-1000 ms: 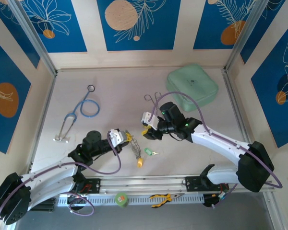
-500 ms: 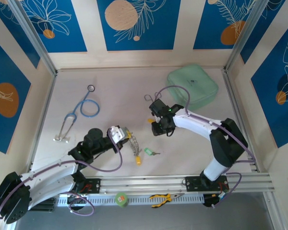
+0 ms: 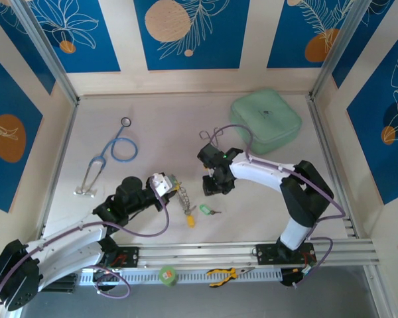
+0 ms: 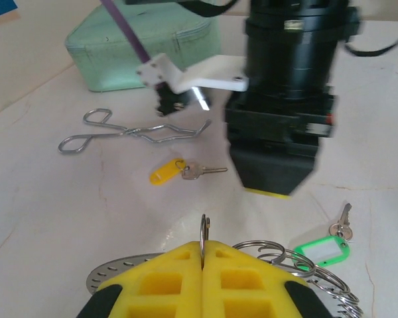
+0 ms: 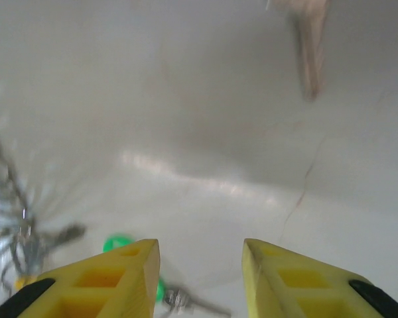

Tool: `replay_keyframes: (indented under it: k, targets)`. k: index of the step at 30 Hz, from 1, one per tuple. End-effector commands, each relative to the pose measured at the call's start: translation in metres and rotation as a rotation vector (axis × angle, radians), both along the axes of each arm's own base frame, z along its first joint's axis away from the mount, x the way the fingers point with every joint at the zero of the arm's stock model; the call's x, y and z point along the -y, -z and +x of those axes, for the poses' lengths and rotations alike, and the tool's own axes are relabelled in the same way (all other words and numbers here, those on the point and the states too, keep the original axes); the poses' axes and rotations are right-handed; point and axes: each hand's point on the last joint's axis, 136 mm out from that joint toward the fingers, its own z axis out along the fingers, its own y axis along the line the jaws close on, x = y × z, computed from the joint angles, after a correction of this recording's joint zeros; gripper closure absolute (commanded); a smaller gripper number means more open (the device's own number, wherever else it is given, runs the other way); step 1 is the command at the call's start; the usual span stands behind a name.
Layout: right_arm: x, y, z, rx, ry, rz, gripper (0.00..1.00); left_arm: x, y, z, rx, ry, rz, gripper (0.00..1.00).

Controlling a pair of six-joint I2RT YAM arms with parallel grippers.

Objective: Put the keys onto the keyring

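Left claw is clenched on the keyring. In its wrist view you can see one thin loop of the ring pinched edge-on between the yellow fingers at the bottom center, with the rest of the rings fanning out to the lower right. In the top view the keyring sits a bit left of center, lower half of the frame.

Right claw is released, fingers apart with nothing between them, hovering over bare table just right of the ring. A blurry green key shows near its left finger.

One yellow key lies mid-frame in the left wrist view, near the forceps. A second yellow key hangs from the lower end of the ring in the top view, beside the green one.
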Motion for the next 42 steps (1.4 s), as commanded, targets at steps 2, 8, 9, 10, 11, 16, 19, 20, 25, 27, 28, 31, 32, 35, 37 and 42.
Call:
replay_keyframes:
  k: [2,8,9,10,11,16,19,20,25,27,28,31,32,35,37,42]
  targets:
    - [0.011,-0.02,-0.035,-0.097,0.212,0.006,0.59,0.004,-0.012,0.004,0.004,-0.013,-0.016,1.0]
    - [0.007,-0.019,-0.065,-0.292,0.712,-0.012,0.63,0.006,-0.013,0.002,0.008,0.002,-0.015,1.0]
    - [0.002,-0.017,-0.068,-0.316,0.755,-0.005,0.64,0.008,-0.012,-0.001,0.016,0.027,-0.013,1.0]
    - [0.0,-0.015,-0.07,-0.333,0.789,-0.006,0.64,0.009,-0.012,-0.002,0.021,0.037,-0.014,1.0]
    - [-0.001,-0.013,-0.071,-0.345,0.812,-0.017,0.64,0.009,-0.013,-0.002,0.021,0.037,-0.015,1.0]
    - [-0.001,-0.002,-0.075,-0.401,0.879,-0.083,0.63,0.01,-0.012,-0.005,0.018,0.044,-0.002,1.0]
    - [-0.005,0.006,-0.073,-0.421,0.898,-0.073,0.64,0.012,-0.012,-0.009,0.015,0.067,-0.002,1.0]
    - [-0.005,0.007,-0.073,-0.42,0.9,-0.077,0.65,0.014,-0.013,-0.011,0.015,0.082,-0.005,1.0]
    - [-0.006,0.015,-0.067,-0.415,0.912,-0.077,0.67,0.015,-0.011,-0.012,0.023,0.09,0.005,1.0]
    - [-0.006,0.017,-0.065,-0.413,0.917,-0.081,0.68,0.015,-0.01,-0.013,0.023,0.091,0.01,1.0]
    - [-0.005,0.018,-0.065,-0.412,0.921,-0.084,0.68,0.015,-0.01,-0.013,0.026,0.092,0.012,1.0]
    - [-0.006,0.021,-0.059,-0.409,0.927,-0.072,0.68,0.015,-0.011,-0.012,0.029,0.092,0.009,1.0]
    - [-0.006,0.021,-0.059,-0.411,0.927,-0.072,0.68,0.015,-0.01,-0.013,0.028,0.093,0.01,1.0]
    - [-0.004,0.023,-0.057,-0.405,0.93,-0.078,0.69,0.015,-0.01,-0.013,0.031,0.093,0.01,1.0]
    - [-0.002,0.026,-0.058,-0.412,0.938,-0.085,0.7,0.016,-0.01,-0.013,0.032,0.095,0.009,1.0]
    - [-0.002,0.032,-0.06,-0.428,0.939,-0.093,0.74,0.016,-0.01,-0.013,0.034,0.097,0.01,1.0]
